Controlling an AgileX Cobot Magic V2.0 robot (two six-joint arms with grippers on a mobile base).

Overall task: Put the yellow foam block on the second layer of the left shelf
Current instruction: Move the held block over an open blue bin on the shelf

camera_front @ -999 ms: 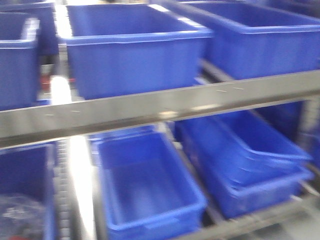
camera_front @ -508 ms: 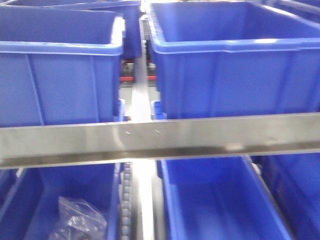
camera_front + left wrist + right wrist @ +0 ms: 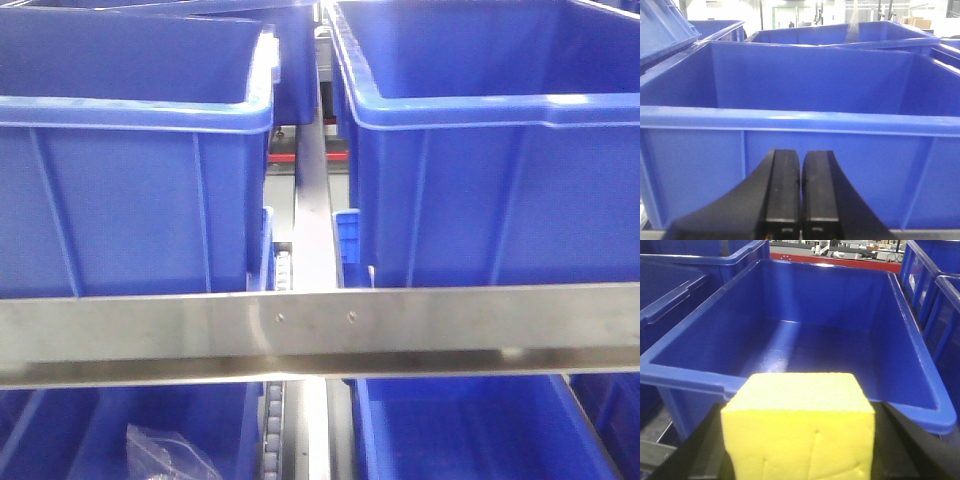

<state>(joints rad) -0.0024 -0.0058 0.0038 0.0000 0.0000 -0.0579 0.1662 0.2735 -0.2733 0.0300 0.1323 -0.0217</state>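
Note:
The yellow foam block (image 3: 800, 425) fills the bottom of the right wrist view, held between the black fingers of my right gripper (image 3: 799, 440), which is shut on it. It sits just in front of the near rim of an empty blue bin (image 3: 805, 345). My left gripper (image 3: 801, 190) is shut and empty, its two black fingers pressed together in front of the wall of another blue bin (image 3: 800, 125). Neither gripper nor the block shows in the front view.
The front view shows a grey metal shelf rail (image 3: 320, 330) across the frame, two blue bins (image 3: 130, 160) (image 3: 490, 150) above it, and more bins below, one holding a clear plastic bag (image 3: 165, 455). A roller track (image 3: 272, 440) runs between the bins.
The front view has shifted: the shelf rail now sits lower and level, the two upper bins look nearer, and the gap between them is centred.

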